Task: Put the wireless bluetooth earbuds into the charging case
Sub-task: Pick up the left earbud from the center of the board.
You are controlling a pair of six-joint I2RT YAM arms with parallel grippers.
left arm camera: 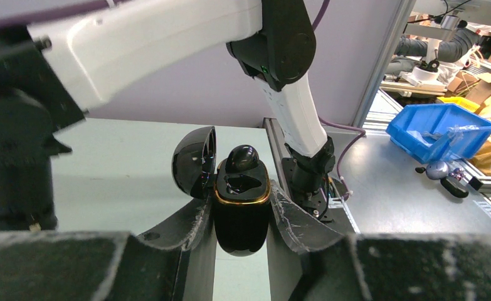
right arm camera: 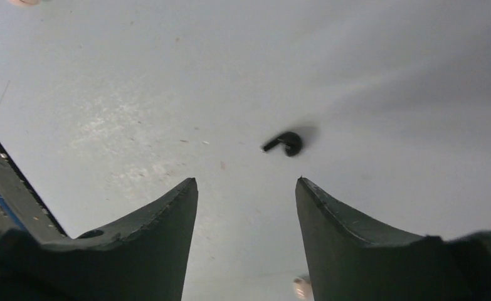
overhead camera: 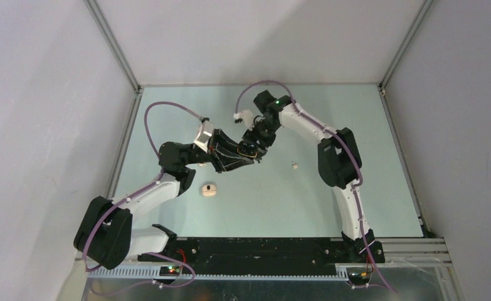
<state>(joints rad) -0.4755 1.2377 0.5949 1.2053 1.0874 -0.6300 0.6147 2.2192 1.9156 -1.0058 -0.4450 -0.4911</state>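
**Earbud sitting in the open case**

Left fingers [left arm camera: 180,229] are squeezing the black charging case [left arm camera: 242,213] by its sides, lid hanging open, with one black earbud [left arm camera: 242,158] resting inside. Right fingers [right arm camera: 148,232] are spread wide near that case, holding nothing. A second black earbud [right arm camera: 286,143] is showing blurry under them. Buds are looking tiny, light and slippery, so pinching the round head gently is seeming best.
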